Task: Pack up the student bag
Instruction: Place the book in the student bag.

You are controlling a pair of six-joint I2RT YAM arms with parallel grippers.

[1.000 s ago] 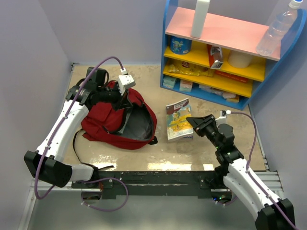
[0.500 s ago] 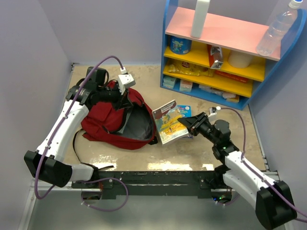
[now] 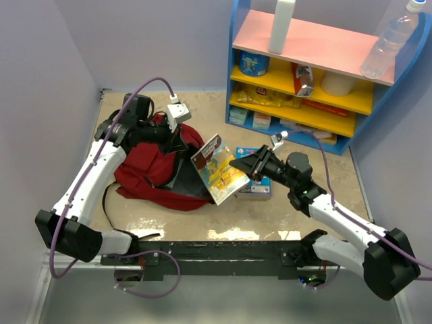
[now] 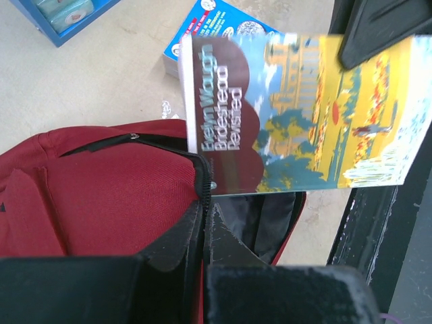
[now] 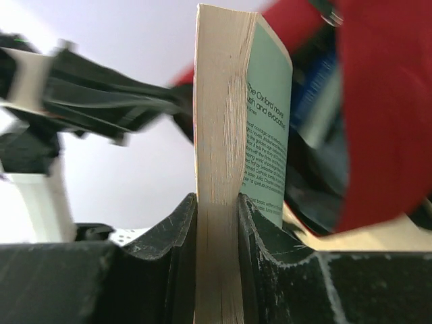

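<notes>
Bag [image 3: 145, 179] lies left of centre on the table [image 3: 283, 216], its mouth rim pinched tight and lifted by the left gripper [image 3: 177, 140]. A book [image 3: 216, 170] is clamped edge-on in the right gripper [image 3: 241, 165] and is tilted just above the mouth. The book is best angled spine-first down into the gap while the rim is held high. Only dark lining is seen inside, and a blue box [image 3: 262, 189] lies on the table nearby.

I see a dark red backpack [image 3: 135, 182] of matt woven cloth, and a paperback [image 3: 217, 170] with a glossy printed cover and rough cream paper page edges.
</notes>
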